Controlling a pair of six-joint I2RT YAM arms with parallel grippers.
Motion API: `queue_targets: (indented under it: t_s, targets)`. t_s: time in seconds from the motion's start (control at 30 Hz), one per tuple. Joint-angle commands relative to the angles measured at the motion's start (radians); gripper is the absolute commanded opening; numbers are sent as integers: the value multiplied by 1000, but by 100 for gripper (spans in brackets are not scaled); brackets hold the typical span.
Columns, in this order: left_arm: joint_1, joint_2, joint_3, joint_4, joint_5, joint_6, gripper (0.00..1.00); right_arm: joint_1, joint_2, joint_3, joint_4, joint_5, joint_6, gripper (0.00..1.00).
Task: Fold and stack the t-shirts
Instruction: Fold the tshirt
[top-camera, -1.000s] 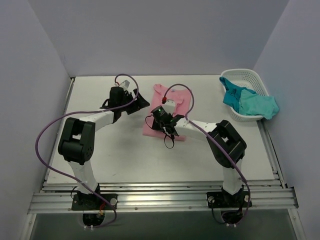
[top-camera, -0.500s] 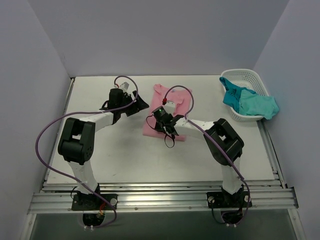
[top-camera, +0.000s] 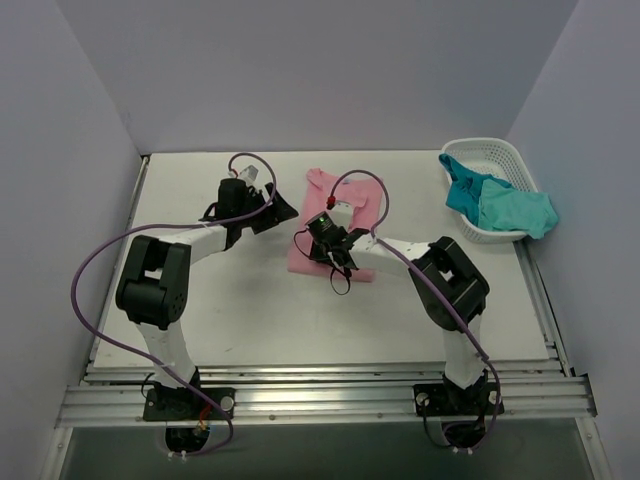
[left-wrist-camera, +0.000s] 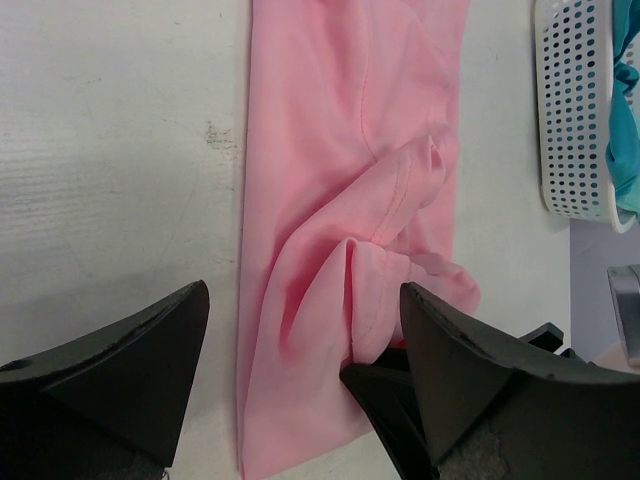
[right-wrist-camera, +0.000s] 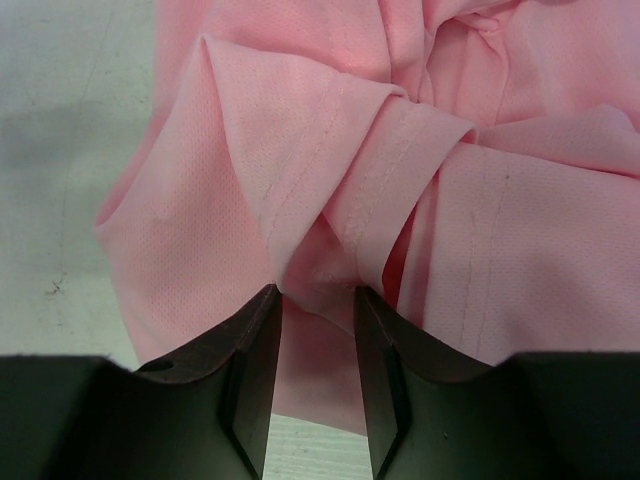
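A light pink t-shirt (top-camera: 300, 257) lies crumpled lengthwise in the middle of the table. In the left wrist view the same pink t-shirt (left-wrist-camera: 340, 150) shows bunched folds. My left gripper (top-camera: 283, 210) hovers wide open over its left edge (left-wrist-camera: 303, 290), holding nothing. My right gripper (top-camera: 315, 238) sits low on the shirt's near part. Its jaws (right-wrist-camera: 317, 292) stand a little apart, with a raised fold of the pink t-shirt (right-wrist-camera: 300, 130) between the tips. Teal and turquoise t-shirts (top-camera: 495, 205) lie heaped in the basket.
A white lattice basket (top-camera: 500, 150) stands at the far right, one shirt hanging over its near rim; it also shows in the left wrist view (left-wrist-camera: 565, 110). Purple cables loop above both arms. Grey walls close in the table on three sides.
The right gripper has shifted slightly to the right with the pink shirt, bunching the fabric. The left gripper has stayed practically where it was and stays open.
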Motion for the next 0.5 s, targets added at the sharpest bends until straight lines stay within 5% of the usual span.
queue_targets:
  t_s: [0.0,0.47]
  targets:
    - [8,-34,-4,59,21,3,86,-14,-64,40,-71,47,-22,32]
    - [16,-41,-16,77,26,0,85,-43,-64,143,-163,72,-81,33]
